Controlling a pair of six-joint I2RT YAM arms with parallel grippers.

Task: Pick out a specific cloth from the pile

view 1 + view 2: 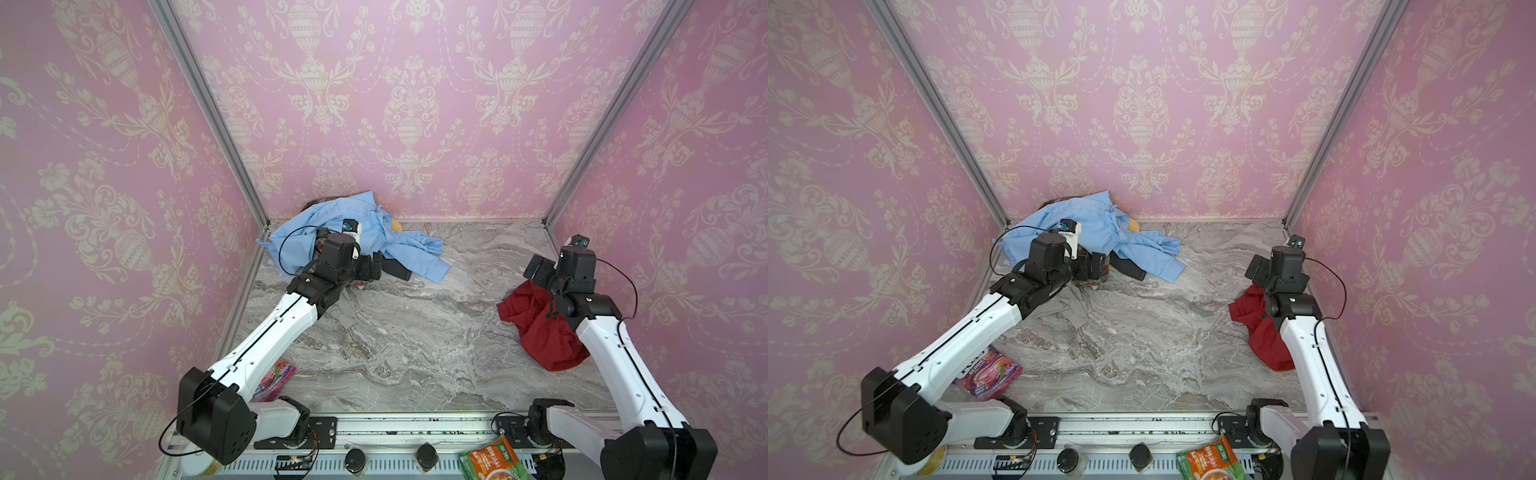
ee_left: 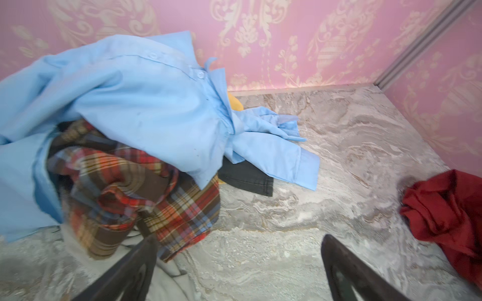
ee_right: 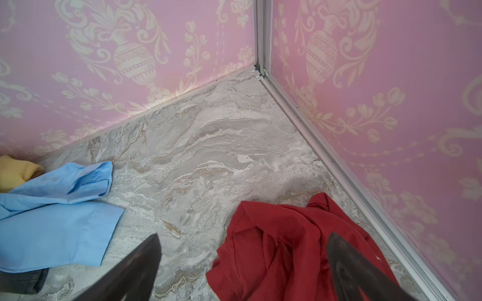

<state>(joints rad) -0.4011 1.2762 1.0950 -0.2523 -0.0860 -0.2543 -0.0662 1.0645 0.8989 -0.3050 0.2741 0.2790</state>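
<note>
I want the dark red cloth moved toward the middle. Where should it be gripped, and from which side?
Likely pinch a raised ridge of the dark red cloth from above with the right gripper: it lies crumpled on the table, its folds standing up.

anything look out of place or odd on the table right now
Two food packets don't belong with the clothes: a pink pouch on the table at its near left edge, partly under the left arm, and a green-orange packet by the front rail. The dark red cloth lies apart from the pile.

Pink damask-papered walls [image 1: 415,104], grey marble tabletop [image 1: 415,332], aluminium corner posts [image 1: 206,104]
</note>
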